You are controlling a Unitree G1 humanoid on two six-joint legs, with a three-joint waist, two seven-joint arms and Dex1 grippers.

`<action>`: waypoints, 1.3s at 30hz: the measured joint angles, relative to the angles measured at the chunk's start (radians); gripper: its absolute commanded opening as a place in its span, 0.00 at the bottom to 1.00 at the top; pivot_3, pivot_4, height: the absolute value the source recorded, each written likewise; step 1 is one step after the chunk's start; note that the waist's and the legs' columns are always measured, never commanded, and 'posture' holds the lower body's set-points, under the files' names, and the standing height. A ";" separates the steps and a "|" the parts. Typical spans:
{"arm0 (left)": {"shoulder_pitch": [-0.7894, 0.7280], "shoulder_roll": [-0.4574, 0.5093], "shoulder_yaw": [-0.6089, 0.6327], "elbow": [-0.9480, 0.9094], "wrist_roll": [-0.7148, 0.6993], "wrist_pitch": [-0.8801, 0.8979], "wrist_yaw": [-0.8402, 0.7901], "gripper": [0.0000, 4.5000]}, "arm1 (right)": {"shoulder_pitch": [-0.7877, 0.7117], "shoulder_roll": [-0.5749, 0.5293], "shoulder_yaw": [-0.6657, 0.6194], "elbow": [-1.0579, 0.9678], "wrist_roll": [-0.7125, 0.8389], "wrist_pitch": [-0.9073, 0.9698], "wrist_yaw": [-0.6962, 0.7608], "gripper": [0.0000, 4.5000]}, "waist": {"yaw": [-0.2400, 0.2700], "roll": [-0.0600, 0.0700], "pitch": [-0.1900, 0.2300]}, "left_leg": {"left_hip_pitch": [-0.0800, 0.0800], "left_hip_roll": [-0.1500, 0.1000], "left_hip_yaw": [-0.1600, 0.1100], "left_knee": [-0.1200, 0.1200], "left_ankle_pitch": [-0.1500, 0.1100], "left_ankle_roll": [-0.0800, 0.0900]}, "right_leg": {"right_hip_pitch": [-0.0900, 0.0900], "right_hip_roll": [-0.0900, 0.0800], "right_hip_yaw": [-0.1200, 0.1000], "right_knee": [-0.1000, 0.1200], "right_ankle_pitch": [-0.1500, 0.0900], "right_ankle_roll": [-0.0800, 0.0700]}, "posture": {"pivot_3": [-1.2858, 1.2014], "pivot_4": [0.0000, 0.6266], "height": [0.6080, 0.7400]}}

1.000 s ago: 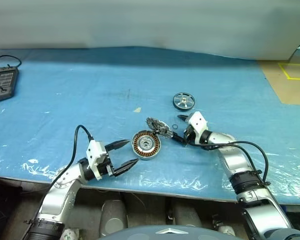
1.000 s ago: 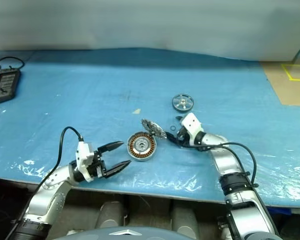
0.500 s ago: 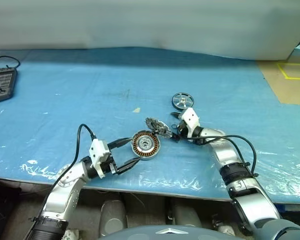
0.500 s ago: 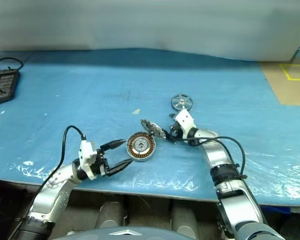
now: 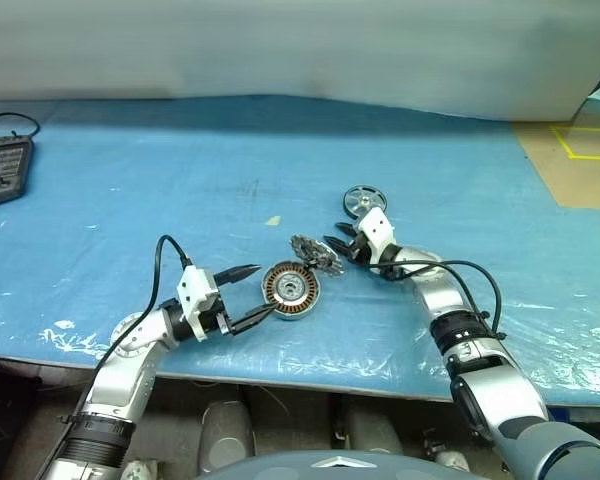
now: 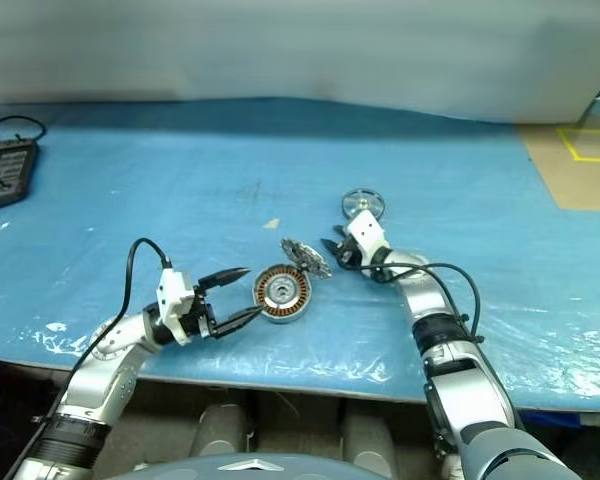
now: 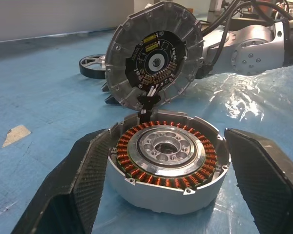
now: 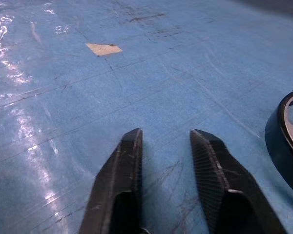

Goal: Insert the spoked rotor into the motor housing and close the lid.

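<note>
Motor housing (image 7: 166, 170) sits on the blue table (image 5: 130, 200), right between the wide-open fingers of the left gripper (image 5: 252, 294), but they do not touch it. Its lid (image 7: 154, 53) stands up just behind it. The right gripper (image 8: 167, 141) has its fingers close together, holding nothing, with the spoked rotor (image 5: 364, 200) just beside it.
</note>
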 measured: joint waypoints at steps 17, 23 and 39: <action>-0.023 0.009 -0.001 -0.007 -0.004 0.026 -0.005 0.87 | 0.271 -0.122 -0.061 -0.419 0.114 0.292 0.103 0.01 | 0.021 -0.003 -0.004 | 0.002 -0.001 0.000 -0.004 0.000 0.000 | 0.001 0.000 0.000 -0.003 -0.001 0.002 | 0.52 0.24 1.00; -0.055 0.022 0.000 -0.008 -0.013 0.046 -0.021 0.87 | 0.359 -0.190 -0.057 -0.546 0.112 0.319 0.122 0.01 | 0.019 -0.004 -0.004 | 0.003 -0.001 0.000 -0.008 0.000 0.000 | 0.001 0.000 0.000 -0.004 -0.005 0.008 | 0.52 0.24 1.00; -0.063 0.018 -0.008 -0.001 -0.016 0.069 -0.036 0.87 | 0.481 -0.228 -0.129 -0.718 0.236 0.415 0.161 0.37 | 0.019 -0.003 -0.003 | -0.002 -0.002 0.001 -0.010 -0.001 -0.001 | -0.004 0.000 0.000 -0.006 -0.004 0.002 | 0.52 0.24 1.00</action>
